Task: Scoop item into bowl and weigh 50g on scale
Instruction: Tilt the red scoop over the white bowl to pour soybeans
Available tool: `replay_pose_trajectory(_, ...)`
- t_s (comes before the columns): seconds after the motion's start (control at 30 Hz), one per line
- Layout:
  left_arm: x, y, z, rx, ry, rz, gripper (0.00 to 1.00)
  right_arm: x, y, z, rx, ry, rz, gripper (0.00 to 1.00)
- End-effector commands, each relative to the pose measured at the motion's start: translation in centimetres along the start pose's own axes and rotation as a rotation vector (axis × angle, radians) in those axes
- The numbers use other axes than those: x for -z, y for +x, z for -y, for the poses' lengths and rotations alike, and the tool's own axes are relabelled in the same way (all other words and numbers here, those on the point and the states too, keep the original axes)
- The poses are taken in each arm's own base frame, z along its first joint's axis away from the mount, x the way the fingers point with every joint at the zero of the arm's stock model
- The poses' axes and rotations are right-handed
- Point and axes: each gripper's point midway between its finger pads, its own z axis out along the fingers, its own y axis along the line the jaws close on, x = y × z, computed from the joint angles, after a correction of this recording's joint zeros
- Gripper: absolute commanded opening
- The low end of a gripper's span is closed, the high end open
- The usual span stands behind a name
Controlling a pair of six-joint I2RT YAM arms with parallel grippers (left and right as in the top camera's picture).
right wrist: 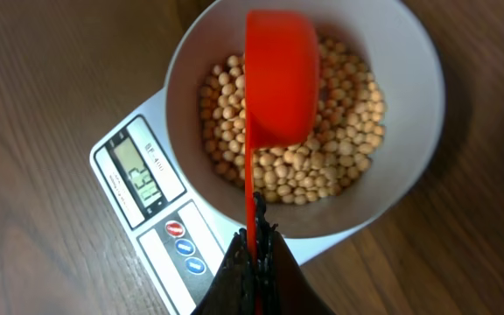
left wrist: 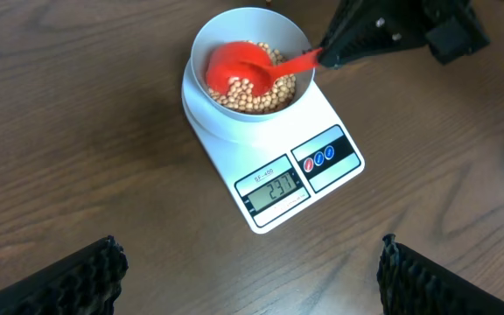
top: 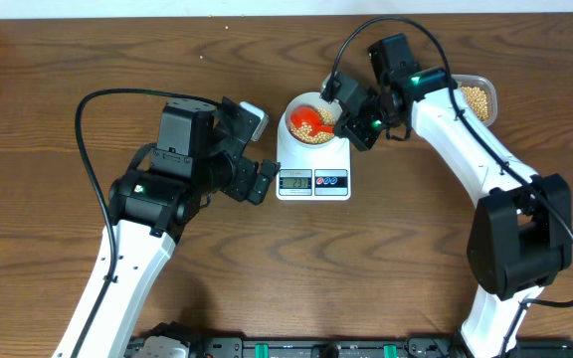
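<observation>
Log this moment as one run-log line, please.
right gripper: shut on red scoop handle | scoop: in bowl, over soybeans | bowl: on scale, partly filled | left gripper: open, empty, apart from scale

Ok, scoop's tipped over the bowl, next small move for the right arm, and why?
Probably lift the red scoop clear of the bowl and go to the tub for more. It sits mouth-down over the beans, apparently emptied, and the scale display seems to read 237.
</observation>
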Motion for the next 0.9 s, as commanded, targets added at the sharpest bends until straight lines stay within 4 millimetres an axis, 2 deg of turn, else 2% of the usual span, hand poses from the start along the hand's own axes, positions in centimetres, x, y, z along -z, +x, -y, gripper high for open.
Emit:
replay_pose_trajectory(0.0, -0.1, 0.1, 0.3, -0.003, 0.014, -0.001, 0.94, 1.0, -1.1, 0.7, -0.065, -0.031, 0.061, 0.01)
replay_pose_trajectory(0.37, -0.1, 0.1, 0.3, -0.003, 0.014, -0.001, 0.94, 3.9, -2.9, 2.1, -0.13, -0.092, 0.191, 0.01)
replay_pose_trajectory(0.6, -0.1, 0.1, 0.3, -0.003, 0.014, -0.001, 0.94, 5.9, -3.7, 2.4, -0.147, -0.132, 0.241, 0.01)
replay_pose_trajectory(0.87, -0.1, 0.1, 0.3, -0.003, 0.014, -0.001, 0.94, 6.6, -4.0, 2.2, -0.153, -0.137, 0.24, 0.01)
